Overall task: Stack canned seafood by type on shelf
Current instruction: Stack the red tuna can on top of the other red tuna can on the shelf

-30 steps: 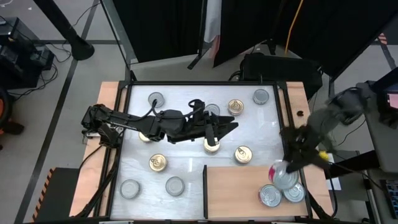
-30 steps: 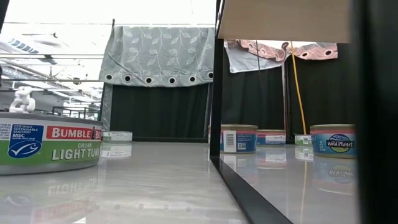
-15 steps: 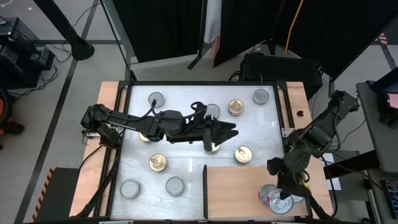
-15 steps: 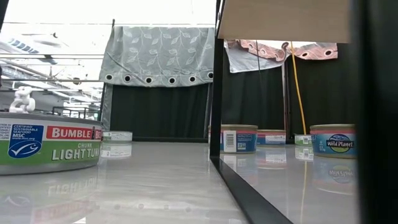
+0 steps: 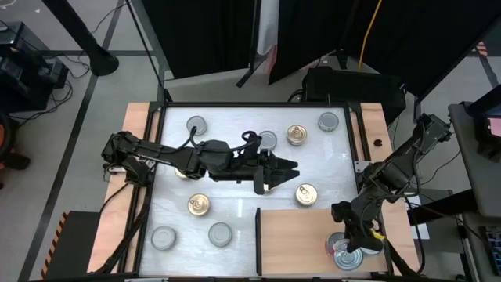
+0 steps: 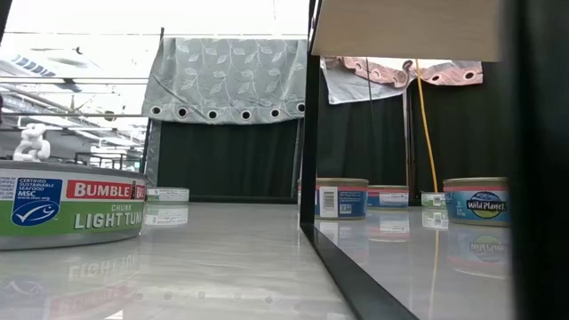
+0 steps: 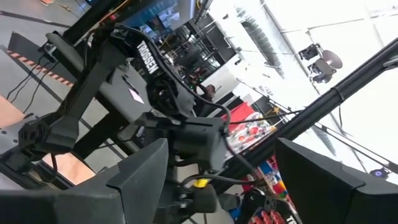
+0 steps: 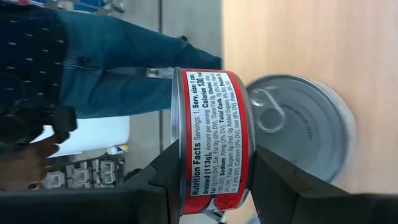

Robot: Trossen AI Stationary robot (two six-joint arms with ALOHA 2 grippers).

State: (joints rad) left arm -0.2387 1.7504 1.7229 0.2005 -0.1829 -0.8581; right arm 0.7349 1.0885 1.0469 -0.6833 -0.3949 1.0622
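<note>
Right gripper (image 5: 351, 237) pinches a red-labelled can (image 8: 213, 142) over the shelf (image 5: 293, 239); left gripper (image 5: 291, 166) spread above the tabletop (image 5: 235, 200)

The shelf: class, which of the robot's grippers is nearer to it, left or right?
Right. The right gripper hangs over the shelf at its right end, holding a red-labelled can. The left gripper is over the white tabletop beyond the shelf's far edge.
</note>
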